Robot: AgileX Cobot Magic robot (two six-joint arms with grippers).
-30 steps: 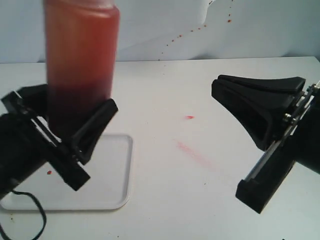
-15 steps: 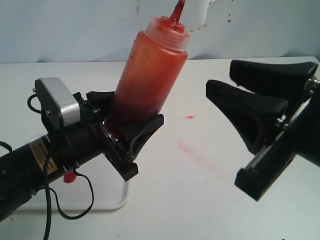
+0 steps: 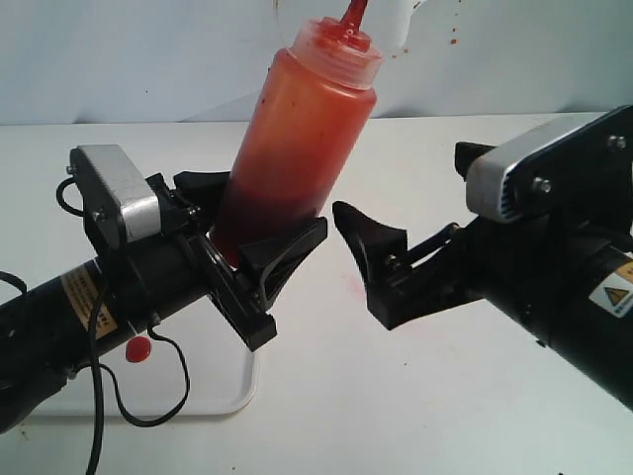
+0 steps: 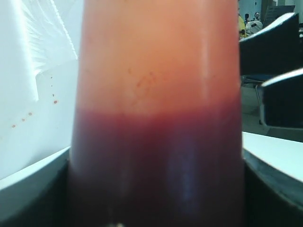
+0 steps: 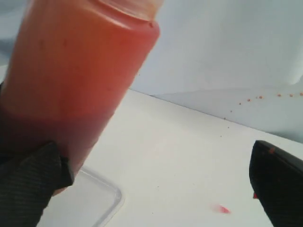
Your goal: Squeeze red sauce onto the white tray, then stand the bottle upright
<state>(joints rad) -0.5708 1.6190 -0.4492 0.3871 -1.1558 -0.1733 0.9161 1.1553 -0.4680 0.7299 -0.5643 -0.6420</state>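
Note:
My left gripper [image 3: 259, 265] is shut on the lower part of the bottle [image 3: 297, 139], holding it above the table. The bottle leans to the right, with its red nozzle [image 3: 353, 14] uppermost. Dark sauce sits in its lower half, and it fills the left wrist view [image 4: 156, 85]. The white tray [image 3: 213, 391] lies below my left arm, with a round blob of red sauce [image 3: 137, 348] on it. My right gripper [image 3: 368, 265] is open just right of the bottle. In the right wrist view one finger [image 5: 28, 187] overlaps the bottle [image 5: 80, 75].
A faint pinkish smear [image 3: 354, 289] and a small red dash [image 5: 222, 209] mark the white table right of the tray. Red specks dot the back wall [image 3: 453, 40]. A black cable [image 3: 148, 406] loops over the tray.
The bottle swung right and tilted, with its nozzle coming into view, then held nearly still. My right gripper turned and moved left, close up to the bottle.

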